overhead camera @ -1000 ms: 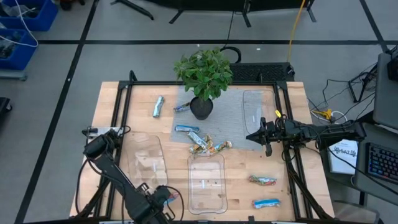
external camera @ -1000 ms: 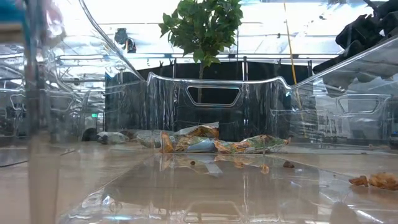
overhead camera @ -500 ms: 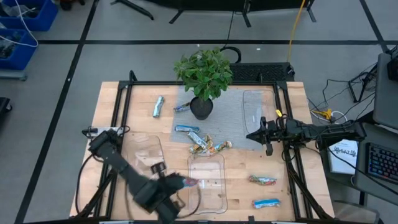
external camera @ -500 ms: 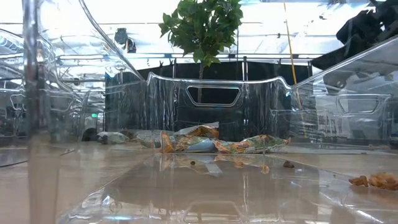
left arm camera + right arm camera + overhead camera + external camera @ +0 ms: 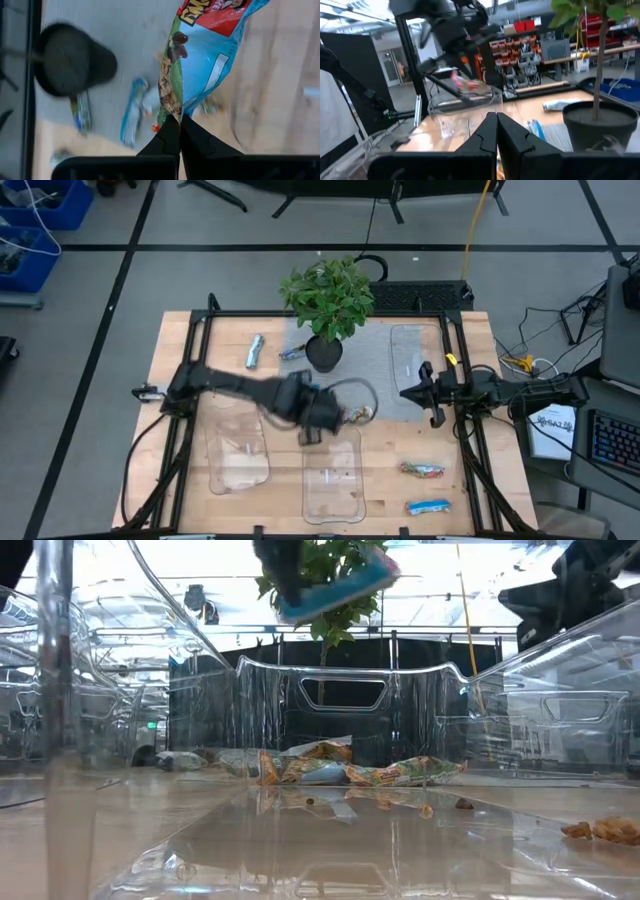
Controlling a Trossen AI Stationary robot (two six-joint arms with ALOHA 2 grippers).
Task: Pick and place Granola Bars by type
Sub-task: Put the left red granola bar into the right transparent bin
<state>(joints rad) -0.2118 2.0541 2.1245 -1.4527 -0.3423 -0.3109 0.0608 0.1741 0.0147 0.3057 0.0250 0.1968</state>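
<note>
A blue granola bar (image 5: 210,65) is held pinched in the left gripper (image 5: 179,122), carried toward twelve o'clock; a matching tray (image 5: 333,480) must be chosen for release.

potted plant (image 5: 328,310), clear trays (image 5: 333,476), grey mat (image 5: 378,370)

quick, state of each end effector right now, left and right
Left end effector: closed on a blue granola bar, held up over the middle of the table.
Right end effector: closed, holding nothing, at the table's right side.
</note>
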